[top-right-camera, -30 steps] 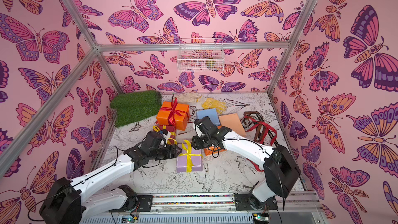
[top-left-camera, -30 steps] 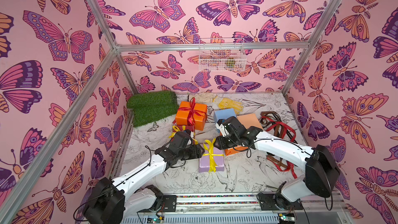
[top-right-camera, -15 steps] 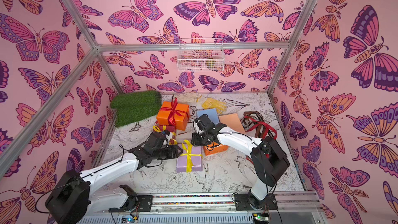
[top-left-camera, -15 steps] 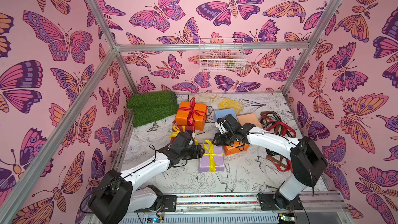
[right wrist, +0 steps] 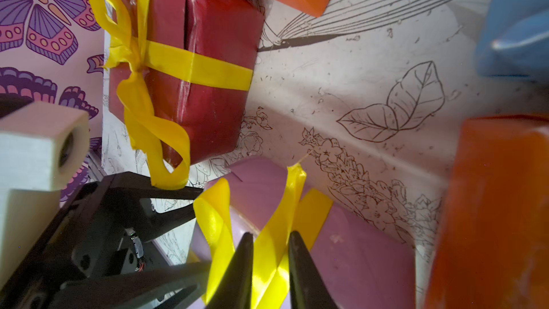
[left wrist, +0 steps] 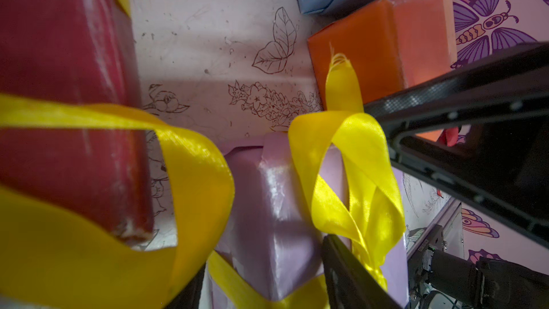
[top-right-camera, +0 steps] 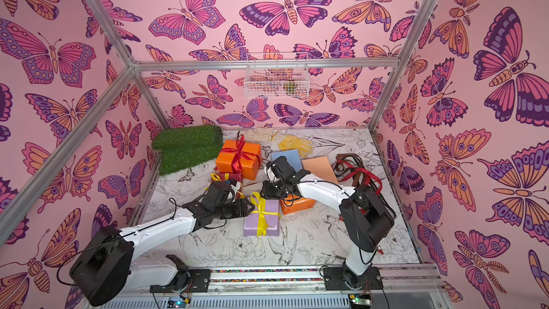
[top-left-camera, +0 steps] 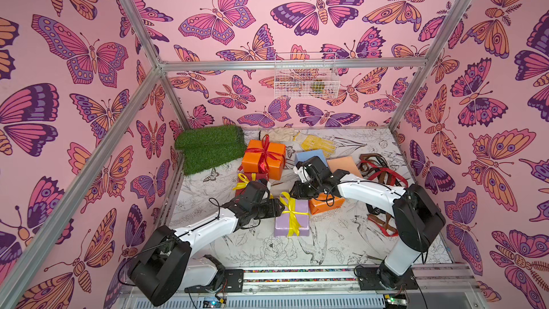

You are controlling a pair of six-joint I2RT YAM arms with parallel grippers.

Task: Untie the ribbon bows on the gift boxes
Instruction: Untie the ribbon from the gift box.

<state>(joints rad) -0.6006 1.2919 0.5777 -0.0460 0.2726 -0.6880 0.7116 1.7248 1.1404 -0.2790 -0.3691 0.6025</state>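
Both top views: three tied bows, yellow bow on dark red box, red bow on big orange box, second yellow bow on lilac box; three bare boxes, light blue, small orange, peach; loose ribbons. Likely half done. Left fingers spread beside second yellow bow; right fingers nearly together astride its tail, pinch uncertain.

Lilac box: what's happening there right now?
Both arms are at the lilac box. The right pincer straddles a tail of its yellow bow; whether it has clamped isn't clear. The left pincer is open around the bow's loop. The bow is tied. The dark red box and far orange box also have tied bows.
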